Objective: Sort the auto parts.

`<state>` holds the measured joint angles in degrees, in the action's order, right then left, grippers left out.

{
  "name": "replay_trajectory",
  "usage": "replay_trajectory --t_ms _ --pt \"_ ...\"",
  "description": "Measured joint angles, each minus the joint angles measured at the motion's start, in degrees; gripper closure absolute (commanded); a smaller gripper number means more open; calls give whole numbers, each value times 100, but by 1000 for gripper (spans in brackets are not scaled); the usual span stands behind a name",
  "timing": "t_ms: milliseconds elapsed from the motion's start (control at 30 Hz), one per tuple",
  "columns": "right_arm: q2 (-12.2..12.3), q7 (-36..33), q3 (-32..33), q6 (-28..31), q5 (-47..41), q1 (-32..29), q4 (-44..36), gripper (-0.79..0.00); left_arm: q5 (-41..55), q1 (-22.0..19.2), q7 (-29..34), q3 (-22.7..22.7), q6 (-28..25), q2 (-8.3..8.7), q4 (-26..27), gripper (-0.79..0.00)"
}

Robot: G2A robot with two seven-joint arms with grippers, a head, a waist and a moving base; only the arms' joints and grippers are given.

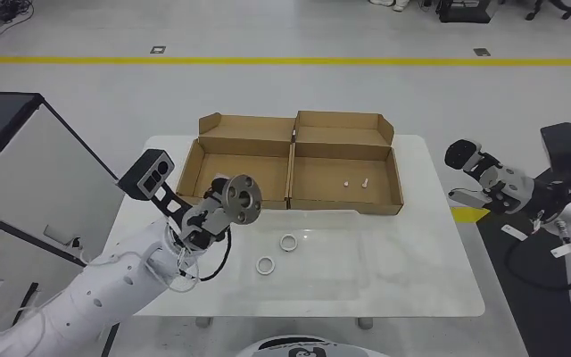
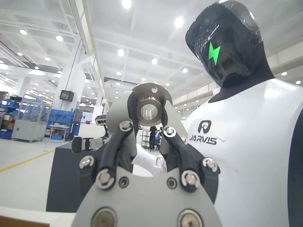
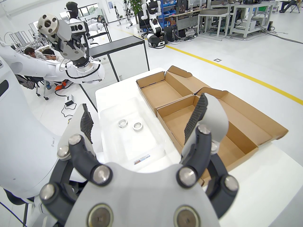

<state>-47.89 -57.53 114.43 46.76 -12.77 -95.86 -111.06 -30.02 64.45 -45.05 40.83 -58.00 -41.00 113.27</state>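
My left gripper [image 1: 234, 203] is raised above the table's left side and is shut on a round metal flange hub [image 1: 242, 198] with bolt holes; the hub [image 2: 149, 106] is clamped by its collar between the fingers and tilted upward. It also shows as the hub [image 3: 48, 24] in the right wrist view. Two metal rings [image 1: 289, 242] [image 1: 266, 265] lie on a clear tray [image 1: 339, 268] mid-table. Two small white parts [image 1: 356, 184] rest in the right cardboard box [image 1: 344, 178]. My right gripper [image 3: 144, 116] is open, off the table's right side.
The left cardboard box [image 1: 236, 171] stands beside the right one at the table's far side, both with lids folded back. A dark cabinet [image 1: 36, 170] stands left of the table. A yellow floor line [image 1: 285, 61] runs beyond.
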Motion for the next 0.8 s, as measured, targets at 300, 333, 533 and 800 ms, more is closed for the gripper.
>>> replay_trajectory --t_ms 300,333,533,800 --pt "0 0 0 0 0 0 0 -785 573 45 -123 -60 0 108 341 0" --pt "0 0 0 0 0 0 0 -785 673 65 -123 -43 0 110 394 0" --pt "0 0 0 0 0 0 0 -785 1180 224 -123 127 0 62 751 0" --pt "0 0 0 0 0 0 0 -785 1463 469 -123 419 0 -47 960 0"
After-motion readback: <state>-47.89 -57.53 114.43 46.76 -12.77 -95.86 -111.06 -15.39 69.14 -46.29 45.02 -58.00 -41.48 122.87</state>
